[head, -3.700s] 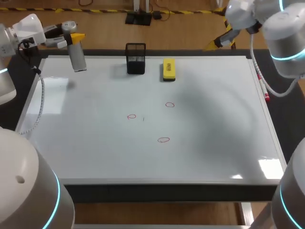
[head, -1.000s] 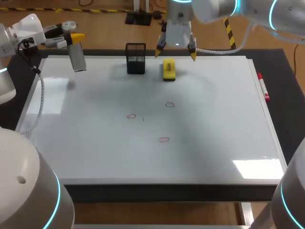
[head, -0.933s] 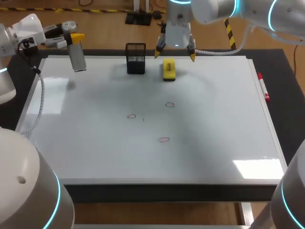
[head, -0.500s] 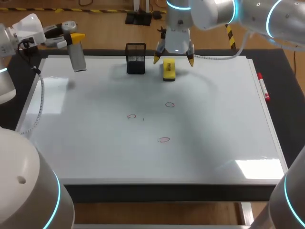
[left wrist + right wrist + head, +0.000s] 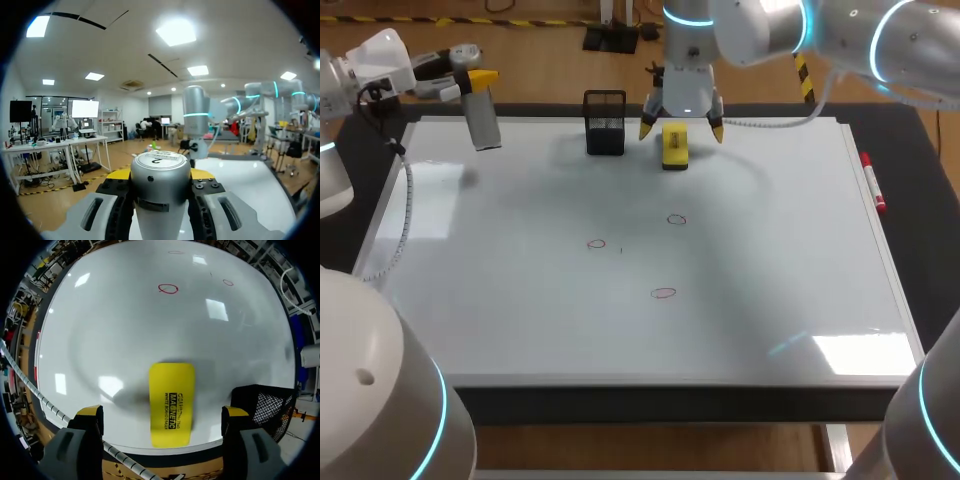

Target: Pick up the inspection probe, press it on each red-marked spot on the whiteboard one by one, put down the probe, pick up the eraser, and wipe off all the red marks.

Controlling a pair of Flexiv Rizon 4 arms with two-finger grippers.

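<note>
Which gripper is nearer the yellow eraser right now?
Right. The right gripper is over the eraser, with its open fingers apart from it on either side. The left gripper holds the probe off by the whiteboard's far left corner.

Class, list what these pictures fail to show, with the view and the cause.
Left wrist view: the probe, in the left pincer, is cut off by the edge; tip unseen.
Head view: the black basket is too small to see inside.
Right wrist view: the right pincer covers part of the basket.
Head view: the right pincer's height above the eraser cannot be judged.
</note>
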